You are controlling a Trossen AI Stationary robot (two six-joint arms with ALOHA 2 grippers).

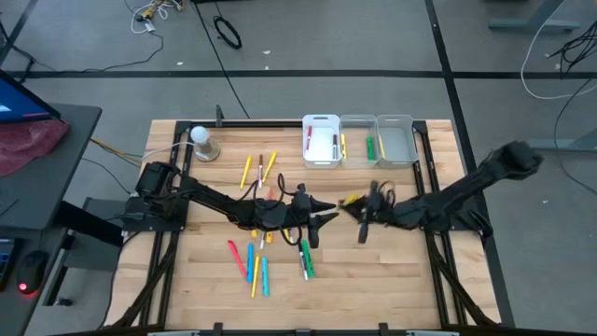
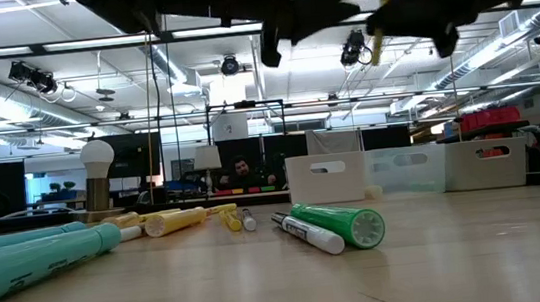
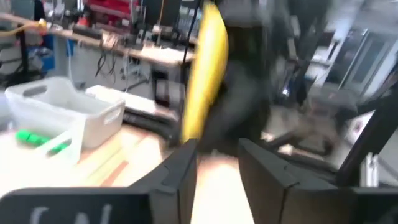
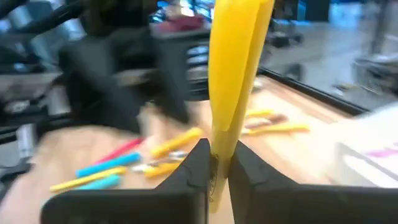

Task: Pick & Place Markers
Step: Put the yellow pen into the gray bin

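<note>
Mid-air handoff – the yellow marker now sits pinched in the right gripper, above mid-table.

The left gripper has its fingers parted, empty – it should back straight off so it doesn't knock the marker askew.

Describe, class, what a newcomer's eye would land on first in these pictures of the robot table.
The two dark arms meet above mid-table, where the right gripper has its fingers shut on an upright yellow marker, with the left gripper open just beside it. Loose coloured markers are scattered over the wooden table below the left arm. Three small bins line the far edge, with a few markers already in them.
</note>
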